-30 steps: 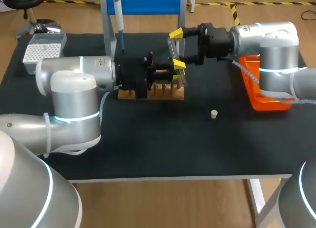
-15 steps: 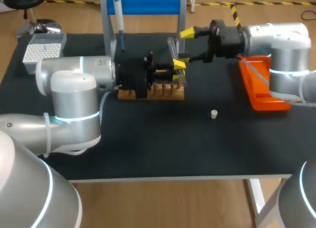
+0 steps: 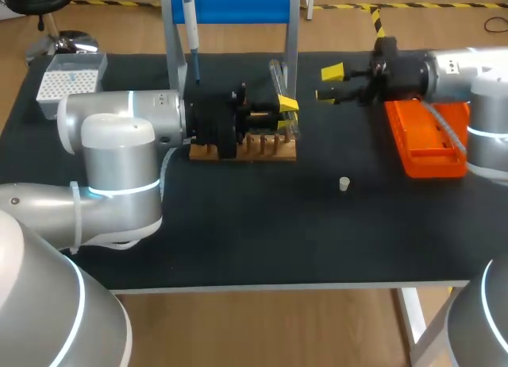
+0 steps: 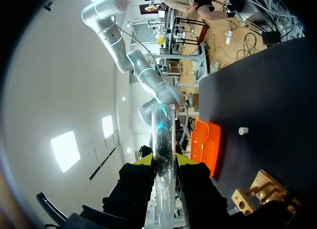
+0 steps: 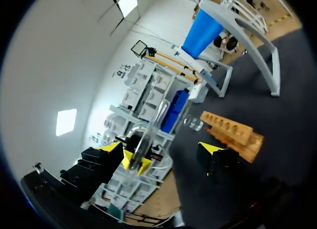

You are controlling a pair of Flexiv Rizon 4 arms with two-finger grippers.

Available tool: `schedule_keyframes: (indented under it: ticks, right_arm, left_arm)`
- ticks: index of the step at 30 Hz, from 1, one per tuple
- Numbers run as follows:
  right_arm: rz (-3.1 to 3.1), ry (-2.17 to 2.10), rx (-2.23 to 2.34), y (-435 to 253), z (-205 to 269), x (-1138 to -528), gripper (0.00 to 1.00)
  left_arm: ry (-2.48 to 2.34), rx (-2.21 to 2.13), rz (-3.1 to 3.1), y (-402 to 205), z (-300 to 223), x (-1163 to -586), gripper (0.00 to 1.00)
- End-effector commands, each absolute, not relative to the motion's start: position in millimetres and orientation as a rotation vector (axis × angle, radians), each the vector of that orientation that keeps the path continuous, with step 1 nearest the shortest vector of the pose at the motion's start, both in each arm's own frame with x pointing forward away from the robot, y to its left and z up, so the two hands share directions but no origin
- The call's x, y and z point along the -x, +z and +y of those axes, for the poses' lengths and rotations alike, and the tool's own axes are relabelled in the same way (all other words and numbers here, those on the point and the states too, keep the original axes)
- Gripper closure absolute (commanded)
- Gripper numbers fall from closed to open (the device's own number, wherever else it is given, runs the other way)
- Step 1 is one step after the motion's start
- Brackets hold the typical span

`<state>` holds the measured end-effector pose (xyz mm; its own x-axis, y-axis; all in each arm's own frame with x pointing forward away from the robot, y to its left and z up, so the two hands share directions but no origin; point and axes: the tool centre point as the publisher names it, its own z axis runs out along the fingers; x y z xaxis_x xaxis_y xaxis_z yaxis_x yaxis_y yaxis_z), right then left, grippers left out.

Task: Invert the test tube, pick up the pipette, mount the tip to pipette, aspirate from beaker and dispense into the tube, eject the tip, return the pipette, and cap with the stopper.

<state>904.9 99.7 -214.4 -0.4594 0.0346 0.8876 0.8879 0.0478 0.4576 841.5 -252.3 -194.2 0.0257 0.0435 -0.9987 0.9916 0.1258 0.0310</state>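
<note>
clear glass test tube (image 4: 163, 125) clamped in l gripper (image 4: 164, 162) over wooden rack (image 3: 254, 148); r gripper (image 3: 329, 83) spread, apart from tube.

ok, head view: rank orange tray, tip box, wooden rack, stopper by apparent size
1. orange tray and tip box: look about alike, not ranking them.
2. wooden rack: only partly visible behind the left gripper, so unsure.
3. stopper: clearly smallest.

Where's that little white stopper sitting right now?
In the head view the stopper stands alone on the black table, right of the wooden rack and left of the orange tray.
</note>
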Motion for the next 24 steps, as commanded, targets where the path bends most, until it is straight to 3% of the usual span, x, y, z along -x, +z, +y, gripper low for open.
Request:
schedule_keyframes:
  ticks: [1, 24]
  right_arm:
    - [-1.711, -1.569, 0.978, -213.1, 94.8, -891.9, 0.00]
    - [-2.285, -1.806, 0.941, -265.0, 103.3, -888.0, 0.00]
  left_arm:
    - [-1.072, -1.156, 1.274, -194.4, -252.9, -841.2, 1.00]
    - [-1.072, -1.156, 1.274, -194.4, -252.9, -841.2, 1.00]
